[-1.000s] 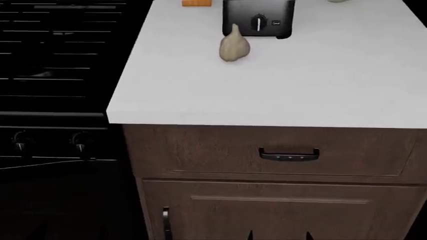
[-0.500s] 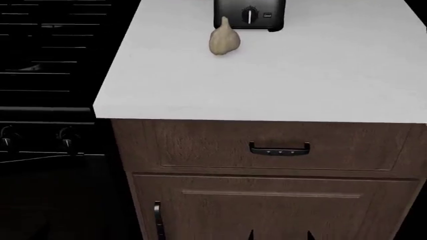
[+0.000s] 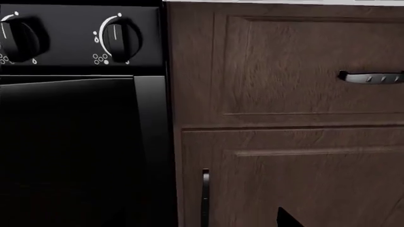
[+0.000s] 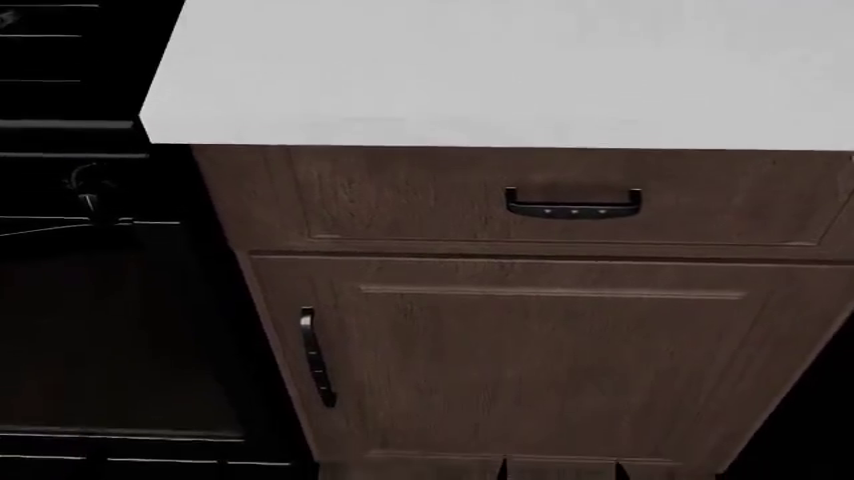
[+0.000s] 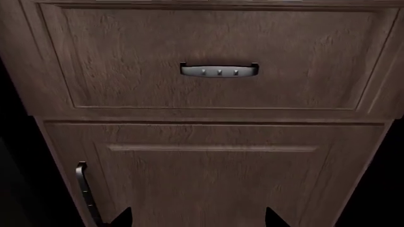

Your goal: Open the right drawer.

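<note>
The head view had tilted down; the shut dark-brown wood-grain right drawer (image 4: 534,205) sat below the white countertop (image 4: 507,70), untouched; right gripper (image 5: 197,218) spread open, left gripper's state unclear.

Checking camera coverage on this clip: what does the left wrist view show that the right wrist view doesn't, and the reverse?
Only the left wrist view shows the black stove front with two knobs.

Only the right wrist view shows the right drawer front whole, its bar handle complete, and both right gripper fingertips apart.

Both show the shut drawer above the cabinet door with its vertical handle.
</note>
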{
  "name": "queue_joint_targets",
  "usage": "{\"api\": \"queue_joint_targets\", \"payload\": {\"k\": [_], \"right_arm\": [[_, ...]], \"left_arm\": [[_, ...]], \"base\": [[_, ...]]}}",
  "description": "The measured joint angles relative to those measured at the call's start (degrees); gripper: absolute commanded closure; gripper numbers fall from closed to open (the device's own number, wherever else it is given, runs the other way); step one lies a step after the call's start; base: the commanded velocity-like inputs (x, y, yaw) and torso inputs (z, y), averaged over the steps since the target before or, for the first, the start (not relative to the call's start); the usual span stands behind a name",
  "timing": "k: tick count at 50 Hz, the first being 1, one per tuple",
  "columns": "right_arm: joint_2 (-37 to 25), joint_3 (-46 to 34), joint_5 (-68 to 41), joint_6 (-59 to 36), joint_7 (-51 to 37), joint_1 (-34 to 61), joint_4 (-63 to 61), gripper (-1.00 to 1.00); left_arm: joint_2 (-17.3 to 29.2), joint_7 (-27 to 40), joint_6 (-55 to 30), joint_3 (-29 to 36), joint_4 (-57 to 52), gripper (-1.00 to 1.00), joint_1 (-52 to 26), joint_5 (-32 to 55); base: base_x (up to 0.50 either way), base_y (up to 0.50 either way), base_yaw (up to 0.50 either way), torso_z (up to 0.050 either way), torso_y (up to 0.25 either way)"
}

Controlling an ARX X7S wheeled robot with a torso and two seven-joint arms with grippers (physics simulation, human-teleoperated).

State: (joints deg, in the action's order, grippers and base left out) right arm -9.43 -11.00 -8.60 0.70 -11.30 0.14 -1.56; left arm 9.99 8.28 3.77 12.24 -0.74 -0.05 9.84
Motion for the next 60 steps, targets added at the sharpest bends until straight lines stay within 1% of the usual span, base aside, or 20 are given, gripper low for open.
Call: {"api": "queue_joint_targets", "payload": {"k": [3, 26, 44, 60], "right_arm": [[-0.1, -0.1, -0.1, 0.0, -0.1, 0.0, -0.1, -1.00], [-0.7, -0.7, -1.1, 1.0, -0.5, 0.1, -0.1, -1.00], [-1.1, -1.3, -1.4, 2.2, -0.7, 0.5, 1.2, -1.00], [-1.6, -1.8, -1.9, 1.4, -1.3, 0.2, -0.1, -1.00]], "left_arm": [[0.1, 0.1, 0.0, 0.1, -0.1, -1.00, 0.0, 0.1], [0.4, 1.1, 1.3, 0.4, 0.1, -1.00, 0.0, 0.8], [0.8, 1.7, 1.3, 0.8, -0.1, -1.00, -0.1, 1.4], [1.2, 2.1, 1.4, 1.2, -0.1, -1.00, -0.2, 1.8]], "base": [[0.00, 0.00, 0.00, 0.000, -0.247], [0.00, 0.00, 0.00, 0.000, 0.000], [0.17, 0.00, 0.00, 0.000, 0.000], [0.18, 0.00, 0.00, 0.000, 0.000]]}}
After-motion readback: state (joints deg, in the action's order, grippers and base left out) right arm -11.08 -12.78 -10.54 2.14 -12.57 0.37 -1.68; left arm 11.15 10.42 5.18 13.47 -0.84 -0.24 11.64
